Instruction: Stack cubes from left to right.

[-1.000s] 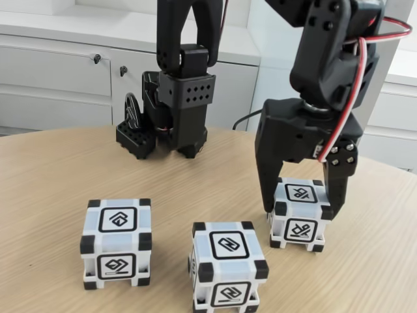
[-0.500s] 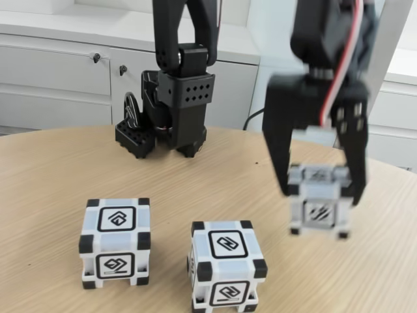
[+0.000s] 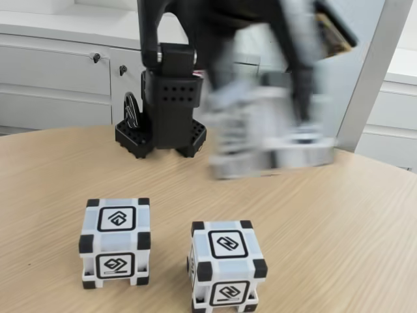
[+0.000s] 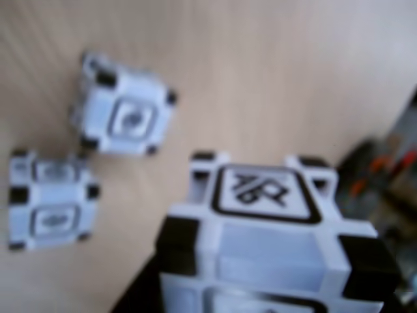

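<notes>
Third cube (image 4: 260,235), on the table at right a second ago, now clamped in gripper (image 3: 273,147) and airborne behind the middle cube (image 3: 227,261), apparently heading left to stack; blur hides detail.

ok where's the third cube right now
In the fixed view the third cube is a blurred shape in the air, above and right of the two cubes on the table, near the arm's base.

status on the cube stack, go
Gripper shut on third cube, airborne, motion-blurred. Left cube and middle cube sit apart on table, unstacked. Nothing between the carried cube and the pair.
</notes>
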You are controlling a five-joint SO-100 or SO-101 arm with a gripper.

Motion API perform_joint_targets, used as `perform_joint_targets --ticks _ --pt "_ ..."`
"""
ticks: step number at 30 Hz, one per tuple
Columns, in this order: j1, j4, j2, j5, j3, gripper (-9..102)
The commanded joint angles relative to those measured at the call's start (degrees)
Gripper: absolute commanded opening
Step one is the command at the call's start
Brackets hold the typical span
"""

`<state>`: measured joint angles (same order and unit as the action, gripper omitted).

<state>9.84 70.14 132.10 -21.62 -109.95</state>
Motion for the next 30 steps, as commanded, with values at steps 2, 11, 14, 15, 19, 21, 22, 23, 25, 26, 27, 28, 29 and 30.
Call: perform_joint_targets --ticks 2,11,14,15,19,21,22,23,25,26,27,28,29,30 --pt "10.02 -0.26 0.88 1.14 1.05 0" --pt "18.02 -0.26 -3.60 2.11 -6.86 0" --pt "18.19 -0.26 -5.45 2.90 -9.23 0" --pt "18.19 -0.26 -5.89 3.16 -9.93 0" --pt "18.19 -0.18 -6.15 5.27 -13.18 0" --pt "18.19 -0.18 -6.15 6.24 -14.68 0" --pt "18.19 -0.18 -6.15 6.77 -15.29 0" --pt "18.19 -0.18 -6.15 7.38 -15.64 0" --pt "18.19 -0.18 -6.15 8.26 -16.00 0" --pt "18.19 -0.18 -5.98 8.53 -16.00 0" --pt "18.02 -0.18 -5.71 8.96 -16.00 0" --pt "17.84 -0.18 -5.27 9.40 -15.47 0" --pt "17.67 -0.18 -5.10 10.11 -15.47 0" --pt "17.49 -0.09 -5.01 10.63 -15.38 0"
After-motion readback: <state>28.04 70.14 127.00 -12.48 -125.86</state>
